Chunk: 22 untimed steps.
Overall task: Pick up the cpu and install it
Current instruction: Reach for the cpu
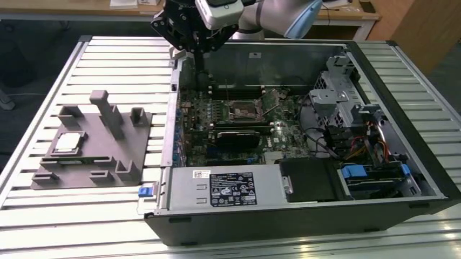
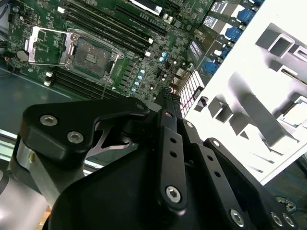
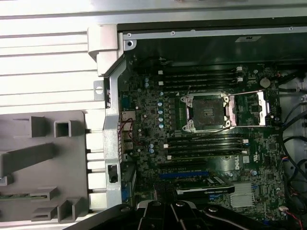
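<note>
a slatted metal table (image 1: 43,216) carries an open computer case (image 1: 303,218) and a grey plastic fixture (image 1: 108,159). the pincer (image 1: 200,70) hangs over the case's far corner, above the motherboard (image 1: 205,135), with its fingers pressed together and pinching nothing. the cpu (image 1: 67,142) lies flat in a pocket of the fixture, well apart from the pincer, off toward the exterior view's left. the cpu socket (image 3: 208,111) sits below the pincer and a little toward the exterior view's right, its metal frame swung open.
</note>
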Available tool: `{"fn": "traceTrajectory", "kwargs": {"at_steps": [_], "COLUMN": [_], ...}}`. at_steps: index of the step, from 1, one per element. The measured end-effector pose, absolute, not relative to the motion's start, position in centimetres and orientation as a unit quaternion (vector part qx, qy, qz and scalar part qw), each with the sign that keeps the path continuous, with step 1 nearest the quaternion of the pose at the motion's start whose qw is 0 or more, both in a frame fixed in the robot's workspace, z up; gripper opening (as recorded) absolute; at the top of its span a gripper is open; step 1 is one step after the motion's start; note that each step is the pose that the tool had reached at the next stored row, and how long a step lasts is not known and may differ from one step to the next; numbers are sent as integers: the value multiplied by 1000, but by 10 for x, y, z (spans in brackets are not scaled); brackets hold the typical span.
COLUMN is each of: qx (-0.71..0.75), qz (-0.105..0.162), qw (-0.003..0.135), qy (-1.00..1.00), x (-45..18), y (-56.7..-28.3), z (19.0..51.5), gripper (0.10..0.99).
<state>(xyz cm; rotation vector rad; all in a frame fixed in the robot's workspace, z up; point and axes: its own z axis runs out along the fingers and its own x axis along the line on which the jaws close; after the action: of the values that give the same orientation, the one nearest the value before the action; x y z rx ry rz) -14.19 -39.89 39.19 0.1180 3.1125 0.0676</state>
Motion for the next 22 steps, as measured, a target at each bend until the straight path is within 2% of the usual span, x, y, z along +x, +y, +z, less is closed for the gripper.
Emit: {"fn": "traceTrajectory", "kwargs": {"at_steps": [22], "qx": [38], "qz": [22], "qw": [13], "qy": [999], "x": [-149], "y": [-399], "z": [391], "gripper": [106]}}
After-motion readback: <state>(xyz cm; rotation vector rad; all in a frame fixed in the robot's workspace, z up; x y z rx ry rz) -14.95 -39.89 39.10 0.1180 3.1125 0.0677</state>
